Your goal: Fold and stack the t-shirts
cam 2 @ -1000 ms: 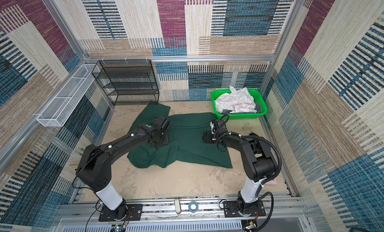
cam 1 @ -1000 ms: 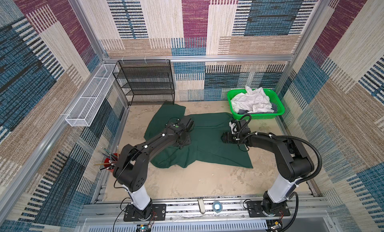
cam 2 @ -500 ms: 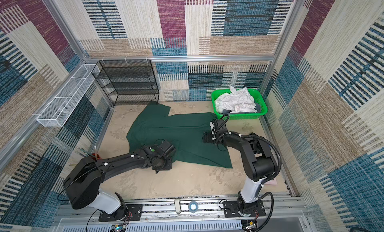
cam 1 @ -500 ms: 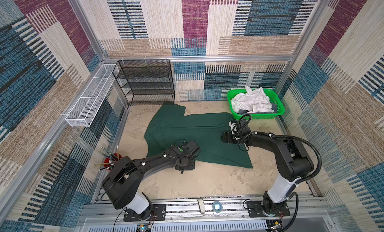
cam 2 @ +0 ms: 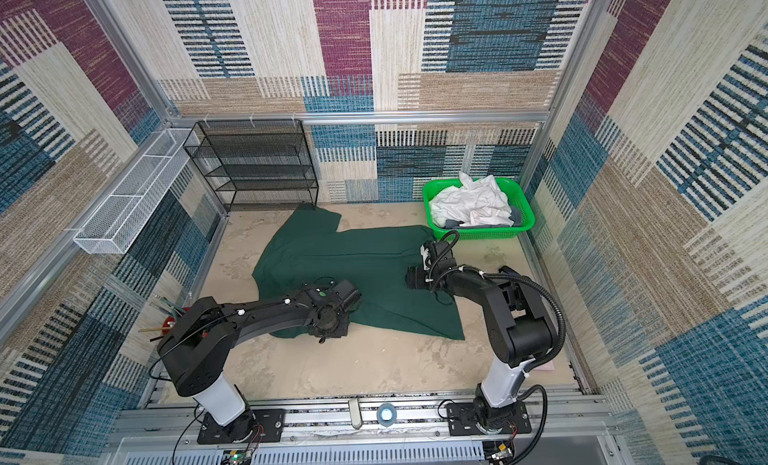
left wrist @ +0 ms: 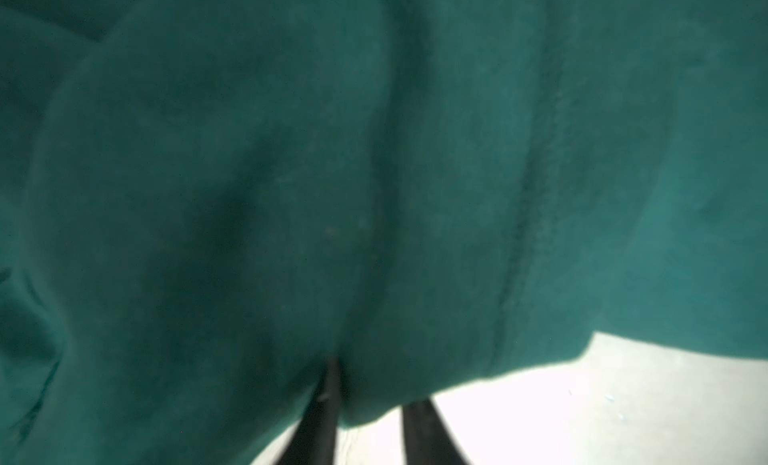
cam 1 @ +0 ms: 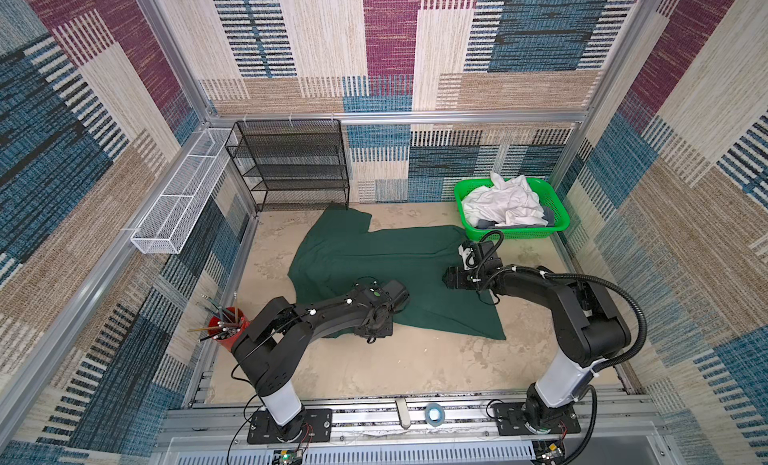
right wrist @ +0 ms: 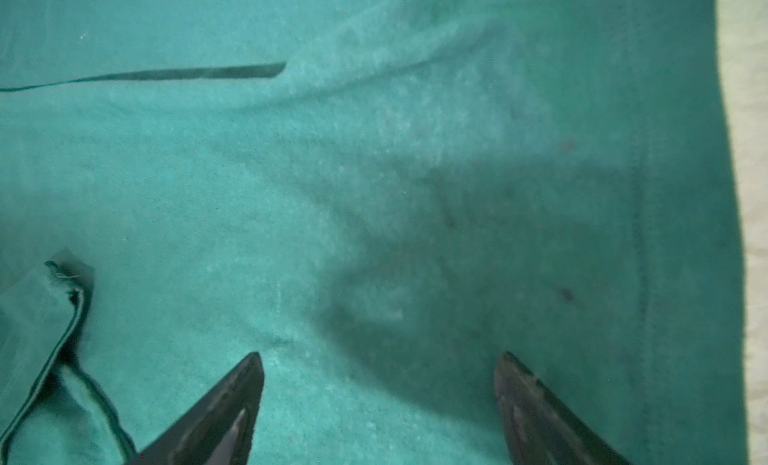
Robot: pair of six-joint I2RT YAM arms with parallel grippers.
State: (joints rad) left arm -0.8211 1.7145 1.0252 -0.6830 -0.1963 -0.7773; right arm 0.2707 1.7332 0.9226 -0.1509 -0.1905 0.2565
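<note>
The dark green t-shirt (cam 1: 382, 259) (cam 2: 353, 259) is spread out flat on the table (cam 1: 395, 367) (cam 2: 365, 371). One of its corners is laid close up to the front corner of the green basket (cam 1: 515, 234) (cam 2: 478, 233); whether cloth and basket touch cannot be told. Inside the basket a crumpled heap of white t-shirts (cam 1: 503, 205) (cam 2: 471, 205) is piled. Some grey fabric (cam 1: 484, 224) (cam 2: 453, 224) is seen under the heap against the basket's front wall.

The left pincer (cam 1: 374, 330) (cam 2: 328, 328) is set at the shirt's hem edge that faces away from the basket, well apart from it. In the left wrist view the left pincer (left wrist: 374, 421) is seen at the shirt's hem: the fingers (left wrist: 328, 400) are slightly apart with no fold of green cloth clearly pinched between them, and bare table is shown just past the hem.

The right pincer (cam 1: 451, 278) (cam 2: 411, 278) is held low over the part of the shirt nearer the basket, near it but apart from it. In the right wrist view the right pincer (right wrist: 378, 384) is seen with its fingers (right wrist: 232, 400) spread wide apart and nothing gripped. Only the flat cloth (right wrist: 332, 192) is seen beneath them; whether the tips touch it cannot be told.

A black wire shelf (cam 1: 291, 163) (cam 2: 253, 163) is stood well apart from the basket, along the same back wall.
</note>
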